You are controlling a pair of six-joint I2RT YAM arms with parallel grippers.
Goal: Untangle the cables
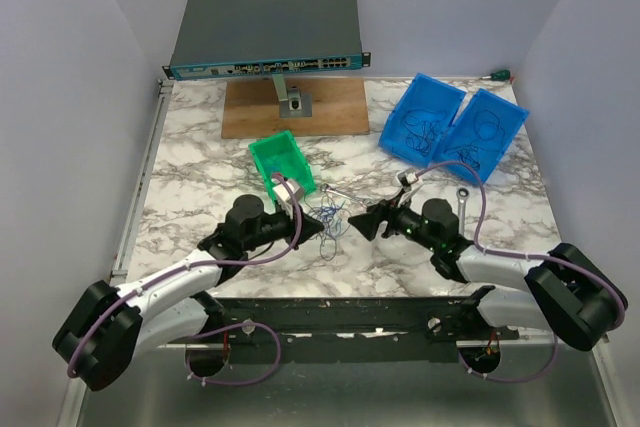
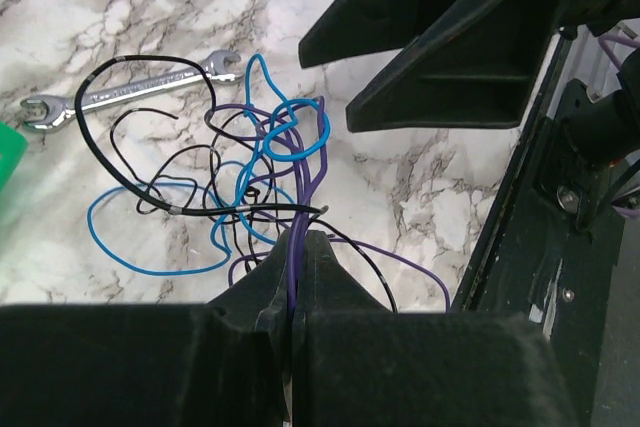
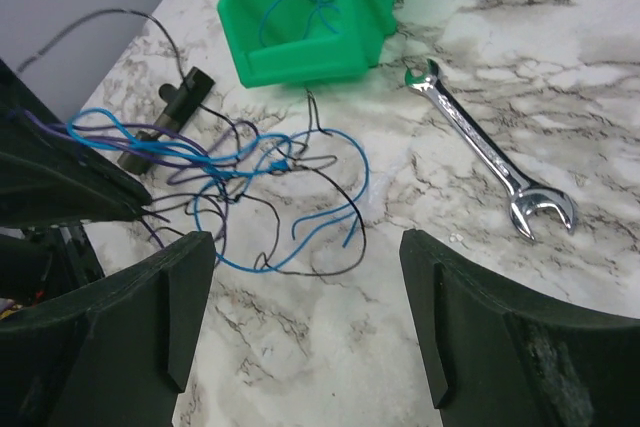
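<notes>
While the left gripper [image 2: 296,247] pinches purple and blue strands, we see the cables [image 1: 328,217] fan out from its closed tips over the marble table [image 1: 200,147]. Just to their right, the right gripper [image 3: 305,247] gapes wide beside the tangle. Any lettering on the wrench [image 3: 490,162] is too blurred to read.

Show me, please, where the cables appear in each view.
Top: cables centre, just below the green bin.
Left wrist: cables centre; green bin at left edge.
Right wrist: cables left of centre; green bin top centre.
Shared landmark: the green bin.
</notes>
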